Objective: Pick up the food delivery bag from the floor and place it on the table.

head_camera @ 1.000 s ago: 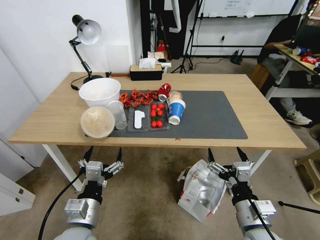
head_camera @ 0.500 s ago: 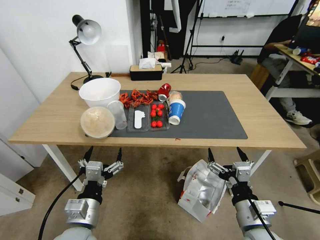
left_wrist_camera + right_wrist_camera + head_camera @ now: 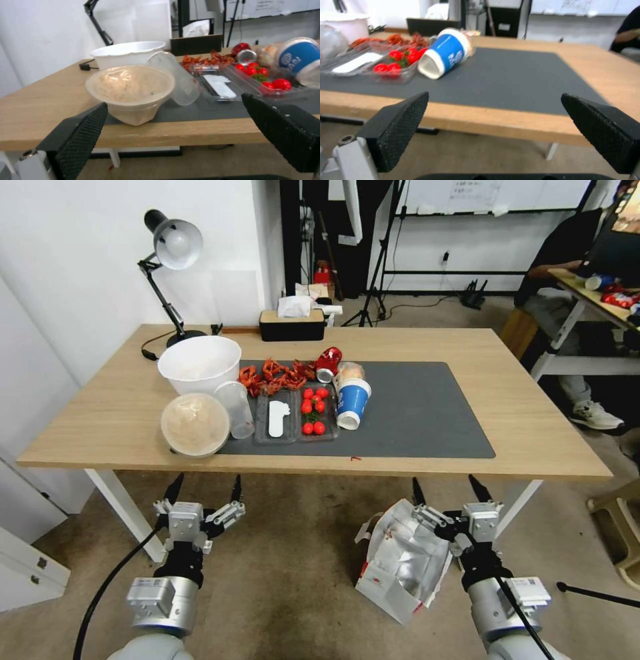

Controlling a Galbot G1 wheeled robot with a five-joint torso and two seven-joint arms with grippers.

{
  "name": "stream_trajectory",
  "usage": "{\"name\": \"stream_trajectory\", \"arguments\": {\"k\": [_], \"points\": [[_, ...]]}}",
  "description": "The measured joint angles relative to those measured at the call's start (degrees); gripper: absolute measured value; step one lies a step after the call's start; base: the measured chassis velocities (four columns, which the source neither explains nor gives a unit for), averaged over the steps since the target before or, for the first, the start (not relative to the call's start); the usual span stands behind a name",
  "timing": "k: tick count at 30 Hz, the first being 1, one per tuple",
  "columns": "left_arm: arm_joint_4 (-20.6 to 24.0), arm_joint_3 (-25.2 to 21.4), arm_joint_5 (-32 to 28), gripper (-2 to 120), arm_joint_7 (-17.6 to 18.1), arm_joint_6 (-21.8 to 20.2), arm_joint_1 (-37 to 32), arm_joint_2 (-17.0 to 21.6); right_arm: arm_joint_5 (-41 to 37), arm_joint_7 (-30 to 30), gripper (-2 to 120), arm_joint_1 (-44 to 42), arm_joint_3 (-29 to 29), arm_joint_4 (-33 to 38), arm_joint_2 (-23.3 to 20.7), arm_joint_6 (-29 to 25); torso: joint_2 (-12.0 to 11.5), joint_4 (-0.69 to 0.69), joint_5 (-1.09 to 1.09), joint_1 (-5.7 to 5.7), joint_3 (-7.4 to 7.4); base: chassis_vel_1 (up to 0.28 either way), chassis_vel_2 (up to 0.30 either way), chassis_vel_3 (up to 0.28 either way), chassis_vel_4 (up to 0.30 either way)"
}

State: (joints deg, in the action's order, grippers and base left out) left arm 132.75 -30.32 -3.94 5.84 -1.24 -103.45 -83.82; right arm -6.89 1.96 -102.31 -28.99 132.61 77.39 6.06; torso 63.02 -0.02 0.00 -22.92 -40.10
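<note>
The right gripper (image 3: 448, 490) stands in the lower right of the head view, just below the near edge of the table (image 3: 120, 407), with its two black fingers spread wide apart and nothing between them. The left gripper (image 3: 205, 489) is in the lower left of the same view, also spread wide and holding nothing. Compared with the picture of half a second ago, both grippers sit at about the same height in the frame and the right one is slightly more to the left; the things on the table have not moved.

The food delivery bag (image 3: 400, 563) lies on the floor (image 3: 293, 567) in the lower middle-right of the head view, just left of the right arm and partly behind the right gripper's body. Its mouth is open and shows the silver lining; a small red mark is on its white side, but it is too small to read.

On the table the dark grey mat (image 3: 413, 413) takes the middle. At its left part are a white bowl (image 3: 199, 363), a lidded container (image 3: 195, 425), a clear cup (image 3: 237, 409) lying over, a clear tray with small tomatoes (image 3: 313, 410) and a blue paper cup (image 3: 352, 402) on its side. In the right wrist view the blue paper cup (image 3: 445, 56) carries white letters, which cannot be read. A desk lamp (image 3: 170, 253) stands at the upper left, a tissue box (image 3: 292, 323) at the far edge.
</note>
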Motion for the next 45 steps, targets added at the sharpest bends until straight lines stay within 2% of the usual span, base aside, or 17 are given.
{"name": "stream_trajectory", "arguments": {"k": [1,3,4,5,6,8,9,10,12,14,21,23,24,27,30,38,45], "points": [[0.0,0.0,0.0,100,0.0,0.0,0.0,0.0,0.0,0.0,100,0.0,0.0,0.0,0.0,0.0,0.0,0.0,0.0,0.0,0.0,0.0,0.0,0.0,0.0],[0.9,0.9,-2.6,100,4.3,-1.1,-0.5,1.6,-4.7,1.1,100,0.9,1.3,-0.2,-4.5,3.9,0.0,0.03,0.0,0.0,0.0,0.0,0.0,0.0,0.0],[0.9,0.9,-2.6,100,4.3,-1.1,-0.5,1.6,-4.7,1.1,100,0.9,1.3,-0.2,-4.5,3.9,0.0,0.03,0.0,0.0,0.0,0.0,0.0,0.0,0.0],[1.3,1.4,-3.9,100,6.3,-1.6,-0.7,2.4,-6.1,0.9,100,1.5,1.1,-1.1,-6.0,3.8,0.0,0.03,0.0,0.0,0.0,0.0,0.0,0.0,0.0],[1.9,2.1,-5.7,100,9.3,-2.4,-1.1,3.5,-7.1,0.5,100,2.5,-0.8,-2.9,-7.1,2.5,0.0,0.04,0.01,0.0,-0.01,0.0,0.0,0.0,0.0],[2.2,2.5,-6.7,100,10.8,-2.8,-1.2,4.0,-7.4,0.4,100,2.7,-1.3,-3.4,-7.2,1.8,0.0,0.03,0.03,0.0,0.0,0.0,0.0,0.0,0.0],[2.9,3.2,-8.6,100,13.8,-3.5,-1.6,5.1,-7.7,0.1,100,2.8,-2.2,-4.1,-7.3,-0.3,0.0,0.02,0.0,0.0,0.0,0.0,0.0,0.0,0.0],[2.9,3.2,-8.6,100,13.8,-3.5,-1.6,5.1,-7.7,0.1,100,2.8,-2.2,-4.1,-7.3,-0.3,0.0,0.02,0.0,0.0,0.0,0.0,0.0,0.0,0.0],[3.6,3.9,-10.7,100,17.2,-4.4,-2.0,6.4,-7.8,-0.4,100,2.7,-3.2,-4.7,-7.2,-3.0,0.0,0.02,0.01,0.0,0.0,0.0,0.0,0.0,0.0],[3.8,4.3,-11.5,100,18.6,-4.8,-2.1,6.9,-8.3,-0.8,100,2.2,-3.8,-4.7,-6.7,-4.8,0.0,0.02,-0.01,0.0,0.0,0.0,0.0,0.0,0.0],[3.9,4.3,-12.2,100,18.7,-4.4,-2.3,7.2,-8.4,-1.4,100,1.9,-3.6,-5.7,-4.9,-8.5,0.0,0.02,0.0,0.0,0.0,0.0,0.0,0.0,0.0],[3.2,4.3,-13.6,100,18.0,-2.4,-2.6,7.8,-8.2,-1.4,100,1.9,-3.5,-6.0,-4.4,-8.9,0.0,0.02,0.01,0.0,0.0,0.0,0.0,0.0,0.0],[1.8,4.3,-15.8,100,16.5,0.9,-3.2,8.7,-7.9,-1.4,100,1.9,-3.4,-6.1,-4.1,-9.1,0.0,0.02,0.0,0.0,0.0,0.0,0.0,0.0,0.0],[-0.5,4.1,-18.5,100,13.8,6.1,-3.7,10.0,-6.5,-1.4,100,1.5,-3.2,-6.1,-3.5,-9.8,0.0,0.02,0.02,0.0,0.0,0.0,0.0,0.0,0.0],[-1.8,4.3,-18.8,100,12.4,8.2,-3.5,10.0,-5.8,-1.3,100,1.1,-3.1,-6.1,-3.1,-10.3,0.0,0.02,-0.02,0.0,0.0,0.0,0.0,0.0,0.0],[-2.1,4.6,-19.3,100,12.2,8.7,-2.8,9.9,-4.9,-1.2,100,0.4,-2.4,-6.3,-2.1,-11.5,0.0,0.02,0.0,0.02,0.03,0.0,0.0,0.0,0.0],[-2.8,4.2,-17.9,100,10.9,8.9,-2.4,9.8,-5.1,-1.1,100,0.1,-2.4,-6.4,-1.9,-12.0,-1.6,0.02,0.0,0.72,0.85,0.0,0.0,0.0,0.0]]}}
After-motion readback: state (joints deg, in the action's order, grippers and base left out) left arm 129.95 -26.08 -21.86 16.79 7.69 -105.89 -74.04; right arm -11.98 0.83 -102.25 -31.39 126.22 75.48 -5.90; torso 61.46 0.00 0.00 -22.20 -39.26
